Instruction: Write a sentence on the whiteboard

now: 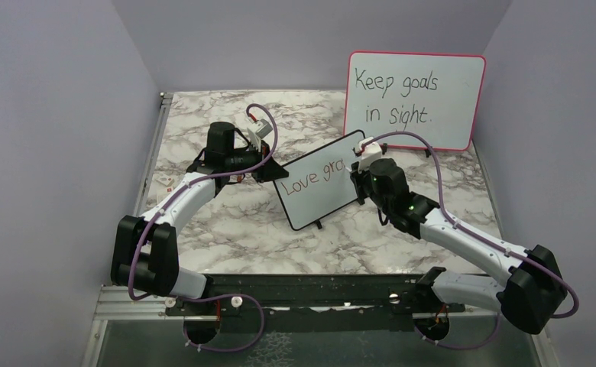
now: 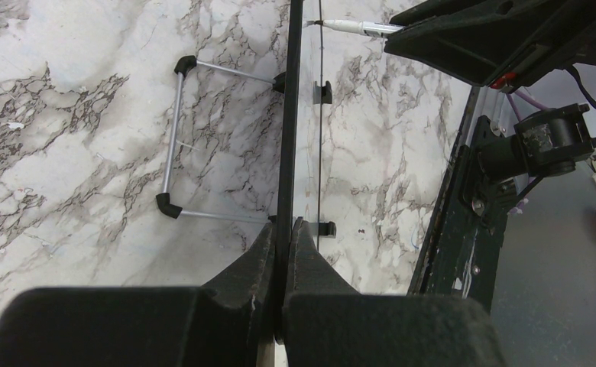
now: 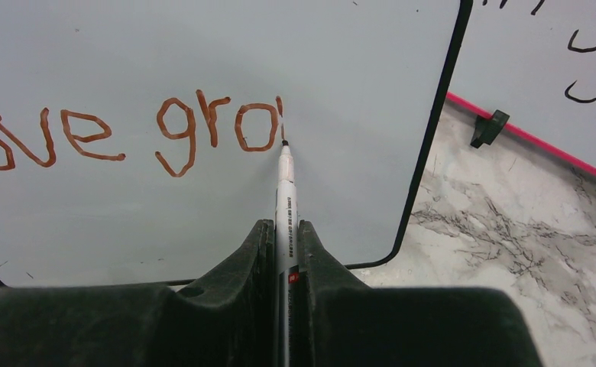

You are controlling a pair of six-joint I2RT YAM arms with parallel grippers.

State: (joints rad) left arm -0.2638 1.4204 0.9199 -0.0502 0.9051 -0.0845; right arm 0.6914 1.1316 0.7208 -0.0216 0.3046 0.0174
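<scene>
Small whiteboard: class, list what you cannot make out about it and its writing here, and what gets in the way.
1. Top view: the writing on the whiteboard past "Love gro" is hidden behind the right gripper.
2. Right wrist view: the left edge cuts off the first letter; the gripper hides the back end of the marker.
3. Left wrist view: the whiteboard shows edge-on in the left gripper, so its face is unreadable.
</scene>
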